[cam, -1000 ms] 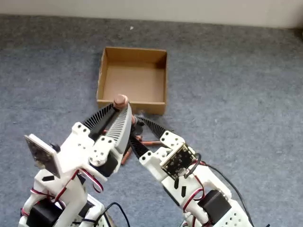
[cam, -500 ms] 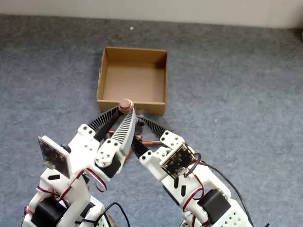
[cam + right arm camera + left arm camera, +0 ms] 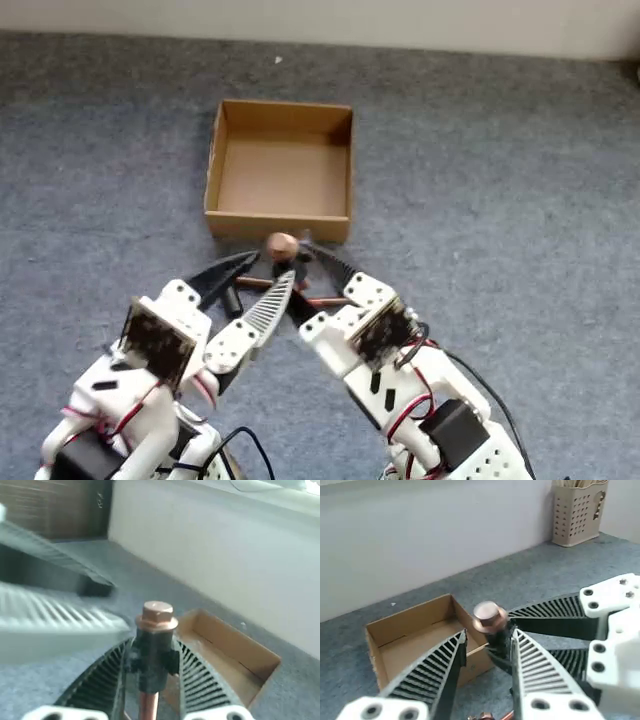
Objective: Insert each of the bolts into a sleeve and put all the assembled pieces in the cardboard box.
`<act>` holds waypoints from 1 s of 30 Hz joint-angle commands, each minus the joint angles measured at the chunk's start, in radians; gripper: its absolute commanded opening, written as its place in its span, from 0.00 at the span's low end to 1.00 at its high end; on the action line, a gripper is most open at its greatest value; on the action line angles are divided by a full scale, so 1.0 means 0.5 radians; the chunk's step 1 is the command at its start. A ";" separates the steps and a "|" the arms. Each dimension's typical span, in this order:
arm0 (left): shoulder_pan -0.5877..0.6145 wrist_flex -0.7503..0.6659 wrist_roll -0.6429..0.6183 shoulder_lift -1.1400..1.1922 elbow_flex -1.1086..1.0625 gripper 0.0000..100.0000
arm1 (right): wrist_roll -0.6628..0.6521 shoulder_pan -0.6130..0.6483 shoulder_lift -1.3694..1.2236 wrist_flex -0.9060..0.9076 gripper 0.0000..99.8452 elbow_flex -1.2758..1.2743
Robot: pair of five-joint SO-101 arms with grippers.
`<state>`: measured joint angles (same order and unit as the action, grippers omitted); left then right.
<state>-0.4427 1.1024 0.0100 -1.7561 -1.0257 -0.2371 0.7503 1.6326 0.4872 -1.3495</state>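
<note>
**A:** Backing away from the cardboard box [image 3: 278,224], your left gripper [image 3: 273,266] is now standing with its fingers spread and holding nothing. The assembled piece is sitting a little further out from the box's front wall than a second ago.

**B:** And who is carrying it?

**A:** Your right gripper [image 3: 152,650] is clamping on the sleeve [image 3: 151,672], just in front of the box's near wall and raised off the desk [image 3: 500,200]. The bolt [image 3: 157,614] is standing upright in it. Its copper head is resting on the black sleeve's top rim and its shank is poking out underneath.

**B:** So what am I aiming for?

**A:** I'd judge you are carrying it over to drop it in. Keep the left arm clear, lift the piece above the near wall so the hanging shank isn't catching the cardboard, and bring it over the box floor before you open. Keep it upright, because if it tips the bolt could be sliding out.

**B:** Anything left?

**A:** At least one loose bolt [image 3: 327,300] is lying on the desk on your side of the box.
</note>
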 commanded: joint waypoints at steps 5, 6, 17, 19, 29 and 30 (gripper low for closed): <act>0.330 0.160 0.227 0.011 0.094 0.16 | 0.049 -0.155 0.026 0.164 0.00 0.044; 0.400 0.190 0.249 0.011 0.094 0.16 | 0.043 -0.155 0.023 0.176 0.00 0.048; 1.241 0.261 0.276 0.011 -0.373 0.16 | 0.043 -0.305 -0.753 0.167 0.01 0.661; 1.324 0.166 0.276 0.011 -0.514 0.16 | 0.043 -0.308 -1.060 0.167 0.01 0.873; 1.462 -0.104 0.276 0.011 -1.008 0.16 | 0.049 -0.400 -2.386 -0.158 0.01 1.683; 1.468 -0.107 0.276 0.011 -1.017 0.16 | 0.049 -0.419 -2.493 -0.226 0.01 1.723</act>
<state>0.2754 1.0810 0.1465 -1.7469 -1.5275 -0.2217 0.5785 0.5063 0.4795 -0.6176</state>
